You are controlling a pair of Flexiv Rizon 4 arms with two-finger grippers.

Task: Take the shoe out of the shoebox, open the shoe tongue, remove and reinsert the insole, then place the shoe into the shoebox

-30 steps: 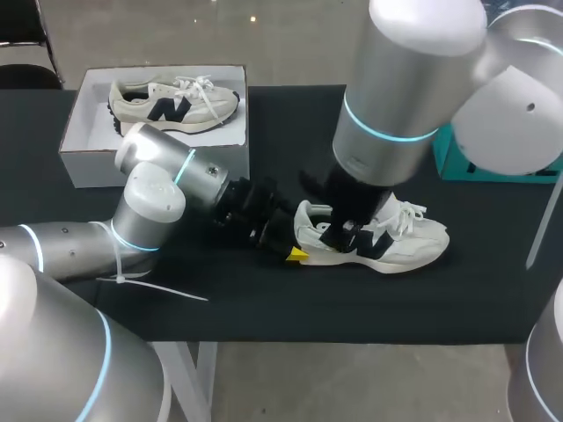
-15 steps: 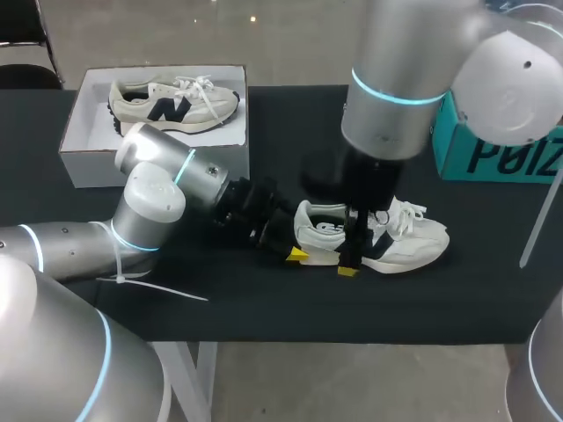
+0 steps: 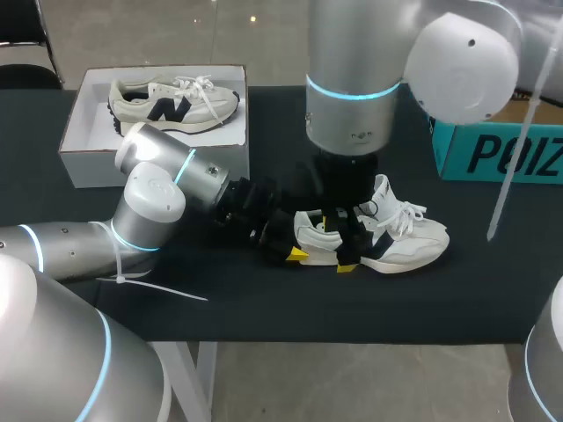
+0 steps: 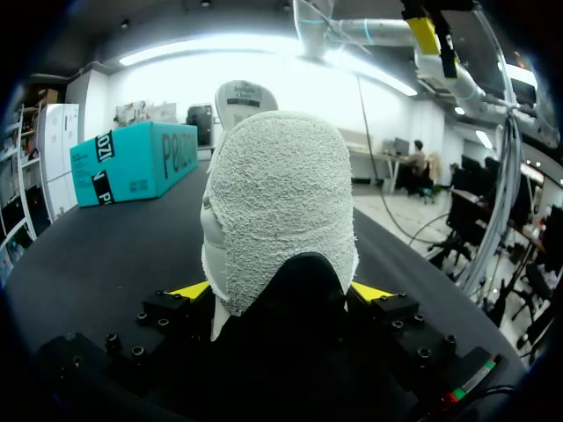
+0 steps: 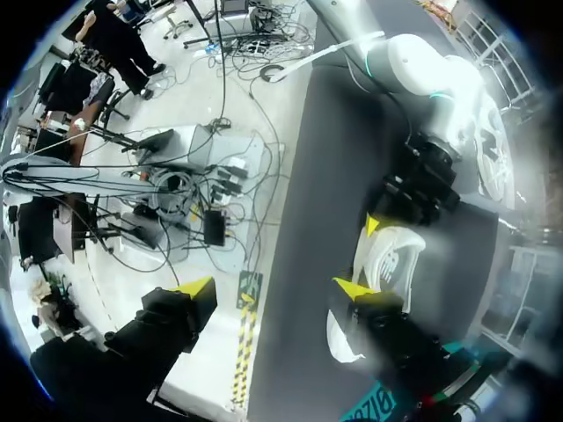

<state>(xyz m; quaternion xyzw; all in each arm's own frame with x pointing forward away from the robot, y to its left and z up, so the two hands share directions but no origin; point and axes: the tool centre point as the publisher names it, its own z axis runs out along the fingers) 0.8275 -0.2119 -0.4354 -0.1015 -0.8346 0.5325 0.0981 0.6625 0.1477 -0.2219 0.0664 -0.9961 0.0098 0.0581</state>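
Shoebox (image 3: 88, 167) well off to the outer side of the left fingers (image 3: 297, 255), with a second shoe (image 3: 171, 98) lying in it. Next along, the task's shoe (image 3: 400, 242), out on the bench (image 3: 264, 303) and resting on its sole. Heel clamped between the left fingers (image 4: 189, 290), a yellow tip against each flank of the shoe (image 4: 277, 193) as the left wrist view shows it. Long axis running straight ahead of those fingers: heel nearest, toe farthest.

Over the middle of the shoe, the right fingers (image 3: 345, 266), coming down from above, spread wide and gripping nothing. One yellow tip low by the shoe's flank, on the side turned away from the shoebox; the other just showing under the arm. From the right wrist, the shoe (image 5: 387, 259) just beside one of the right fingers (image 5: 352, 288) and on past it, not between the pair. Tongue (image 3: 380, 189) standing up a little toe-ward of these fingers. By that, probably the right arm the nearer one for the tongue and insole work, with the left as anchor at the heel.

Teal box (image 3: 493, 154) well beyond the toe.

Hidden under the right arm: the shoe's opening, so no telling whether the insole is in or out. Only the heel and the raised tongue visible from the left wrist. Shoe blurred from the right wrist; contact between finger and shoe impossible to judge.
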